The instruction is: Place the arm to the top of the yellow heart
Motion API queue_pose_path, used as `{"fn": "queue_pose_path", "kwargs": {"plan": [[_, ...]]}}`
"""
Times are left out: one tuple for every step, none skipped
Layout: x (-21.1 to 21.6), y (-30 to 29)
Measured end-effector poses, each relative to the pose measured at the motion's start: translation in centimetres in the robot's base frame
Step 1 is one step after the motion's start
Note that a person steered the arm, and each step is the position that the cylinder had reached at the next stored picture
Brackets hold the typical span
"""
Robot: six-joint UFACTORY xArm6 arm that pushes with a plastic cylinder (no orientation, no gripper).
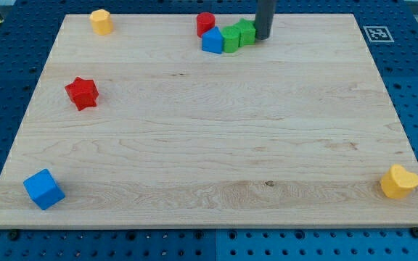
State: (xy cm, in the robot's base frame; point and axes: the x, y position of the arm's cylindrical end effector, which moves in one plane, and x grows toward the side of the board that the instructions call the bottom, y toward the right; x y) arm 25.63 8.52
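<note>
The yellow heart (400, 181) lies at the board's bottom right corner. My tip (262, 36) is at the view's top, just right of centre, touching the right side of a green block (246, 32). It is far from the yellow heart, up and to the left of it. A second green block (231, 38), a blue block (212, 40) and a red cylinder (205, 23) cluster just left of my tip.
A yellow block (101, 22) sits at the top left. A red star (83, 93) lies at the left. A blue cube (43, 189) sits at the bottom left corner. The wooden board (209, 145) rests on a blue pegboard table.
</note>
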Motion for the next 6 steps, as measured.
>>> {"fn": "queue_pose_path", "kwargs": {"plan": [[0.0, -1.9], [0.1, -1.9], [5.4, -1.7], [11.8, -2.0], [15.5, -1.9], [15.5, -1.9]]}}
